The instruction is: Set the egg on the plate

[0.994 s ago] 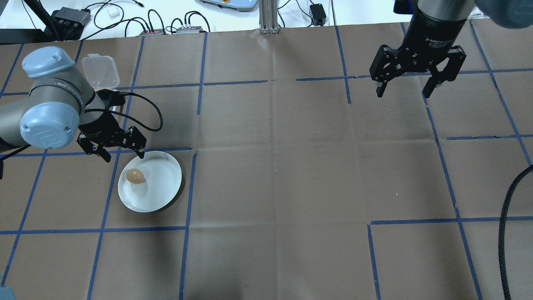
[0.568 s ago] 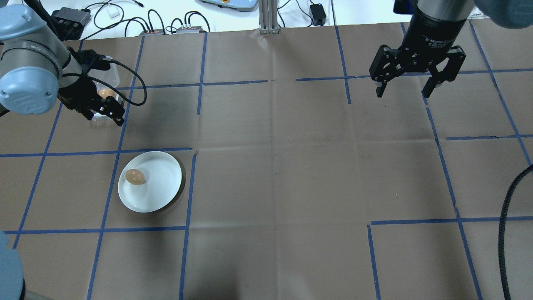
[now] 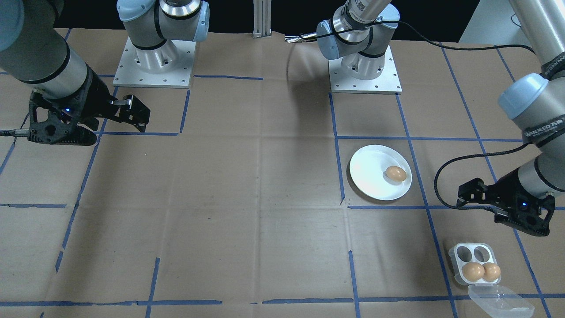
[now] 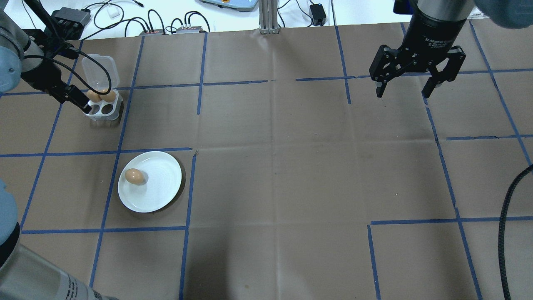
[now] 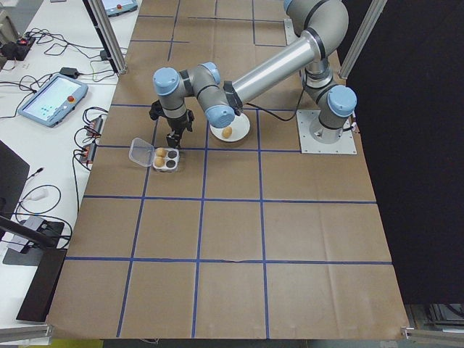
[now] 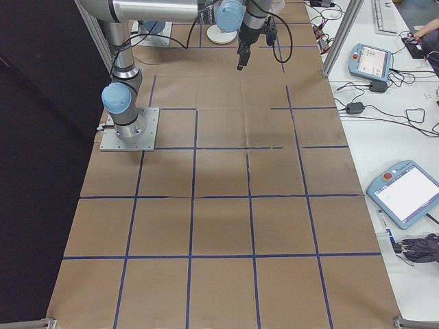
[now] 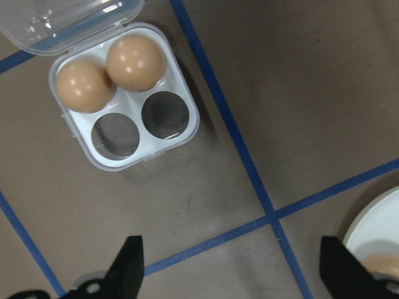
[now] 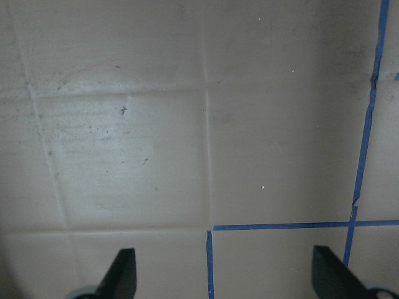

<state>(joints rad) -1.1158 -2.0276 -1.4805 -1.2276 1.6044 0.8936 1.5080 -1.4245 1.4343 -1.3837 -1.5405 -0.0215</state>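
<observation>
Overhead exterior: blue-taped brown table [image 4: 275, 166]

Four fixed views, two wrist close-ups

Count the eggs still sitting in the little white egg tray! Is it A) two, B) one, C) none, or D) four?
A: the egg tray holds two brown eggs side by side in the cups next to its open clear lid, and its other two cups are empty; one more egg lies on the plate.
</observation>
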